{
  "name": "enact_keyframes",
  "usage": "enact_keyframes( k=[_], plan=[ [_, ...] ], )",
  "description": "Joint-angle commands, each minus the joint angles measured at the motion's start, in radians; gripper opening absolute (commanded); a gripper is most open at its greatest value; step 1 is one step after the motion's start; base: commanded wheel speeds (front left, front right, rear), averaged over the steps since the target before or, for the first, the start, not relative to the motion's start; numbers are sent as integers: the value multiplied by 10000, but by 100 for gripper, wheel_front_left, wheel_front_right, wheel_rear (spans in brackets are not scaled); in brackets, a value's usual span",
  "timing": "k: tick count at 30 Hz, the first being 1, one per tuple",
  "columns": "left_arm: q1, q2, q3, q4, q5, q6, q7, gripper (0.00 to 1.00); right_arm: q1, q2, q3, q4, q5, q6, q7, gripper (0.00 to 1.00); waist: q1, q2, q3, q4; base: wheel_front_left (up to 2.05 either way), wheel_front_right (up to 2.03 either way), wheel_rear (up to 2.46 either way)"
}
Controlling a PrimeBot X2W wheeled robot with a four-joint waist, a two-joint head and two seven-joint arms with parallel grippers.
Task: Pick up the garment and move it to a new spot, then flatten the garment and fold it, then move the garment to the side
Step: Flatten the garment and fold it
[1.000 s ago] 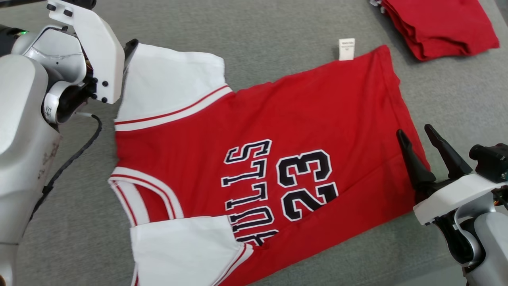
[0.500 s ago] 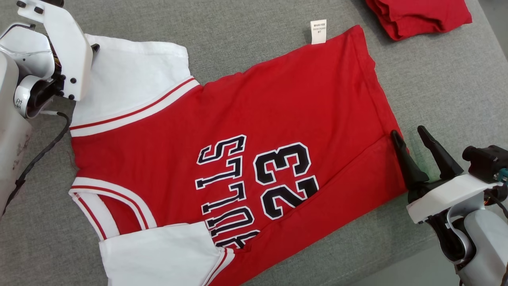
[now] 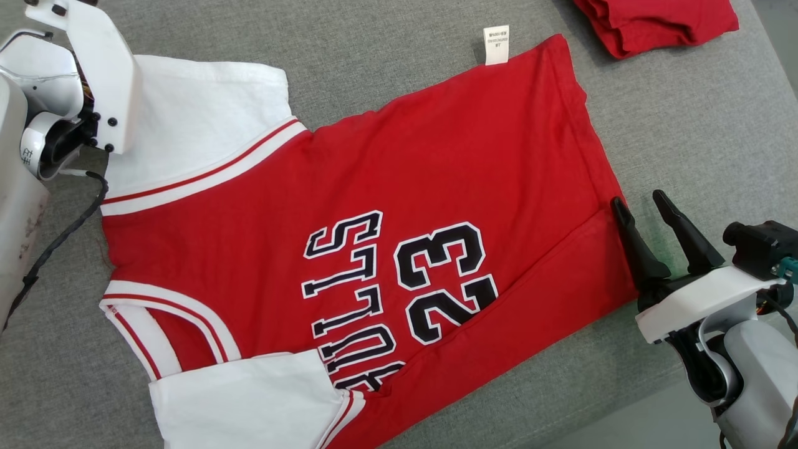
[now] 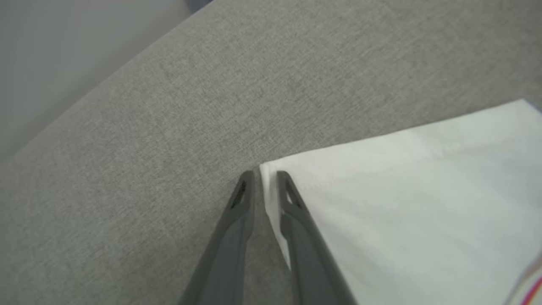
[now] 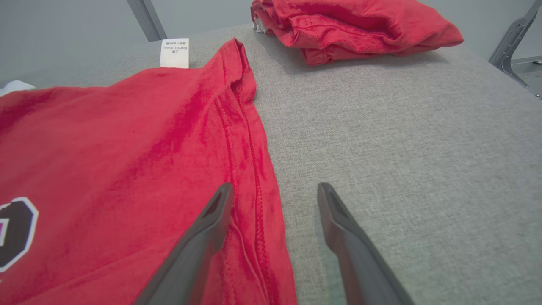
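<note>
The red-and-white Bulls 23 jersey (image 3: 399, 162) is lying with one side folded over its front on the grey fabric table (image 3: 686, 112). Left hand (image 4: 264, 180) is closing on the white sleeve (image 4: 402, 190) corner. Right hand (image 5: 275, 192) is open, fingers straddling the bottom hem.

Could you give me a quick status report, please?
Left gripper closing on jersey sleeve corner. Right gripper open, straddling the hem. Jersey partly folded, one side over the front. Folded red garment lies apart, not obstructing.
</note>
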Motion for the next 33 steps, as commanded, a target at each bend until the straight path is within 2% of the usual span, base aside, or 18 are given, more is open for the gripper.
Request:
enact_keyframes(
  k=[1, 8, 12, 15, 23, 28, 33],
  plan=[
    [-11, -34, -30, 87, -150, -95, 79, 0, -79, -80, 26, 55, 68, -8, -111, 100, 0, 0, -38, 14, 0, 0, 0],
    [106, -173, -25, -38, -327, -203, -402, 0, -356, -248, 143, 59, 102, -8, -53, 100, 0, 0, -255, 128, 0, 0, 0],
    [231, -192, -73, -178, -465, -295, -779, 0, -1026, -266, 175, 246, -159, -10, 336, 100, 0, 0, -517, 248, 0, 0, 0],
    [283, -229, -186, -369, -571, -358, -924, 0, -1901, -108, 52, 782, -670, -10, 940, 100, 0, 0, -712, 387, 0, 0, 0],
    [353, -154, -618, -1200, -725, -439, -862, 0, -4344, 1042, -316, 3127, -2082, -13, 3356, 100, 0, 0, -921, 873, 0, 0, 0],
    [274, -115, -855, -1779, -793, -447, -781, 0, -5567, 1473, -483, 4570, -2121, -11, 4621, 100, 0, 0, -844, 1152, 0, 0, 0],
    [156, -120, -1026, -2071, -801, -457, -788, 0, -6220, 1388, -465, 5270, -1590, -11, 5547, 100, 0, 0, -692, 1317, 0, 0, 0]
  ],
)
